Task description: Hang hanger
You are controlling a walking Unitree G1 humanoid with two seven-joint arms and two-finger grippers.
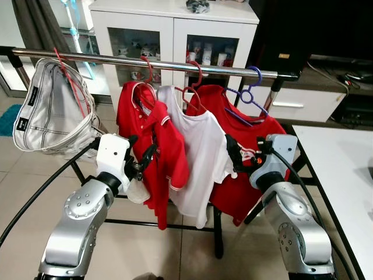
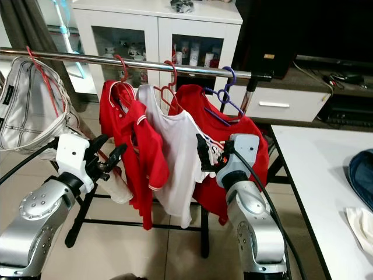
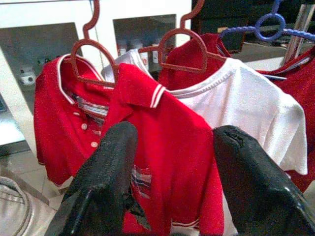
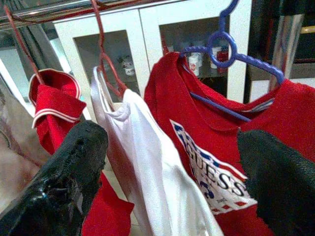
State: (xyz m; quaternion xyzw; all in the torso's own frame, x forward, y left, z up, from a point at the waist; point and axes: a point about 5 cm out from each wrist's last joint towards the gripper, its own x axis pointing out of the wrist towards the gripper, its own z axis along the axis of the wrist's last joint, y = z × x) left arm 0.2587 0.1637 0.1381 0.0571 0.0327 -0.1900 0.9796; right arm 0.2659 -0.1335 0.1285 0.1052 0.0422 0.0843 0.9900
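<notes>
Hangers hold three shirts on the rail [image 1: 175, 64]; the purple hanger [image 1: 247, 93] carries a red shirt [image 4: 216, 172] printed "GUESS". My left end effector [image 1: 143, 163] and right end effector [image 1: 236, 154] are both released, just before the shirts.

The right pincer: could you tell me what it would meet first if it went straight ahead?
Most likely the red printed T-shirt on the purple hanger: the right pincer is open and points at its chest print, though the depth is hard to judge.

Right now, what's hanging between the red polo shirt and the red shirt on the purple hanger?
A white T-shirt on a red hanger hangs there, seen in the left eye view.
</notes>
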